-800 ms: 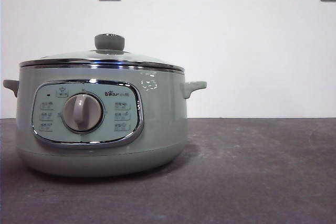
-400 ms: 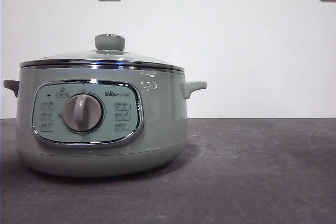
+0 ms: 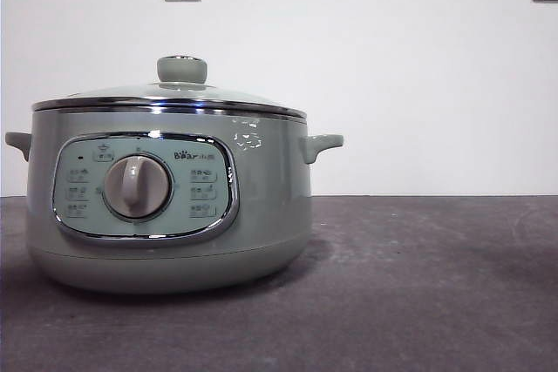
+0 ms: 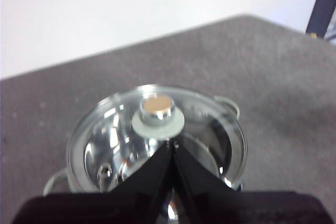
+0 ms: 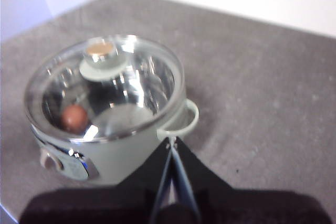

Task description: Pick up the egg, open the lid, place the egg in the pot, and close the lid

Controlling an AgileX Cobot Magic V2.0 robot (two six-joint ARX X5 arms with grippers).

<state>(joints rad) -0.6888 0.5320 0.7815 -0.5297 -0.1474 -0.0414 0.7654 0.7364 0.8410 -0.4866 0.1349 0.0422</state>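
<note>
Evidently the task stood at or near its end at the moment of inspection. On the dark grey table (image 3: 436,285) the pot (image 3: 166,215) sat upright toward one side, its control panel (image 3: 144,187) and dial facing the front camera, both side handles clear of any obstruction. The lid (image 3: 170,98) lay seated on the pot's rim, level all round so far as the front view showed, with its knob (image 3: 181,69) standing on top; this placement was consistent with a lid set back down after loading. Through the glass, in the right wrist view, the egg (image 5: 74,117) was found resting on the steel floor inside the pot, near the wall on the control-panel side, which accounts for its absence from the table. Neither arm appeared in the front view. The left gripper (image 4: 172,142) was held back from the pot, higher than the lid but not over it, with its jaws pressed together at the tips and nothing between them, touching nothing. The right gripper (image 5: 170,142) was held off above and beside the pot, near one handle (image 5: 181,121), its jaws likewise drawn together and empty. Judged from this, both arms were clear of the work, with no step outstanding.
</note>
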